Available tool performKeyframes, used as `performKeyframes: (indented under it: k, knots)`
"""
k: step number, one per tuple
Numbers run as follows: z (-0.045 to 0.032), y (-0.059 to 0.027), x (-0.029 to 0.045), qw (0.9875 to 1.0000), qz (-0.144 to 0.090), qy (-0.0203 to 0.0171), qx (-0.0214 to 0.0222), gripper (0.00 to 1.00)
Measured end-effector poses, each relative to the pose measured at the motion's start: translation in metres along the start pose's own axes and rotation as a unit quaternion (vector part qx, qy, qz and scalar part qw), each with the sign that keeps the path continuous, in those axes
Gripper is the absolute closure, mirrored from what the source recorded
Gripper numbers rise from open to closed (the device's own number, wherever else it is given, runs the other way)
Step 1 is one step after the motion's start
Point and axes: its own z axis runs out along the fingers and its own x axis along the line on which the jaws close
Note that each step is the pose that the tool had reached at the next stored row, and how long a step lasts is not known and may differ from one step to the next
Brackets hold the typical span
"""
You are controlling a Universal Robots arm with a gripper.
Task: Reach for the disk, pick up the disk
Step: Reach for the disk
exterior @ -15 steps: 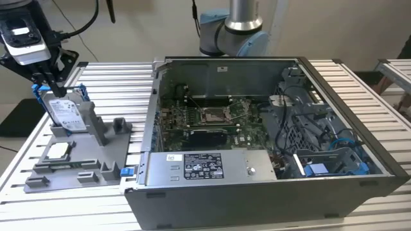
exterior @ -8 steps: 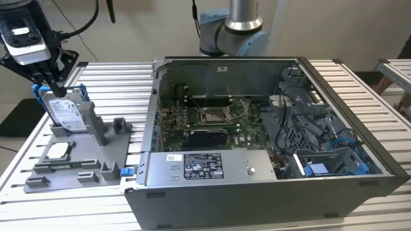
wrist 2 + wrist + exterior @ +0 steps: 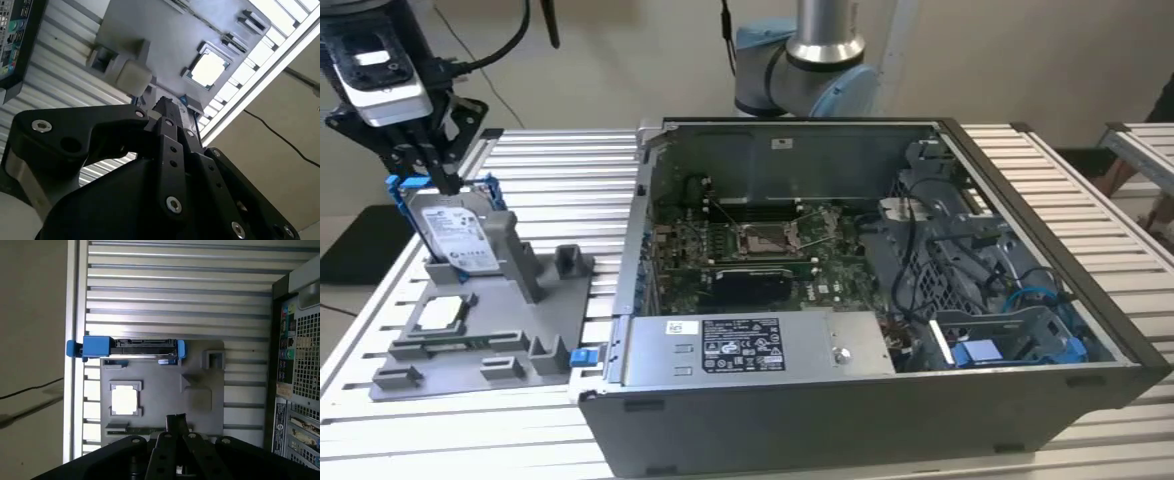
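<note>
Table (image 3: 554,152), ext. view: pincer (image 3: 448,186) over disk (image 3: 458,236)

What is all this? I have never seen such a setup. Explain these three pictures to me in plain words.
This is a robot arm with a black gripper at its end. One picture comes from a camera standing off to the side. The other two come from cameras riding near the arm's wrist, looking along the gripper. On the slatted metal table sits an open computer case. Beside it, at the exterior view's left, is a grey holder. A blue-framed silver disk stands upright in that holder, and a small square chip lies flat on it. The gripper hangs right at the disk's top edge. Whether it grips the disk yet cannot be told.
</note>
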Motion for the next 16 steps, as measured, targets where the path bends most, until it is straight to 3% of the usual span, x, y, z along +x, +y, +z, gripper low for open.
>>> performKeyframes:
  k: [8, 11, 16]
  knots:
    - [0.0027, 0.0350, 0.0034, 1.0000, 0.000, 0.0001, 0.0001, 1.00]
    - [0.0039, 0.0438, 0.0094, 1.0000, 0.000, 0.0000, 0.0000, 1.00]
    - [0.0058, 0.0516, 0.0216, 1.0000, 0.000, 0.0001, 0.0000, 1.00]
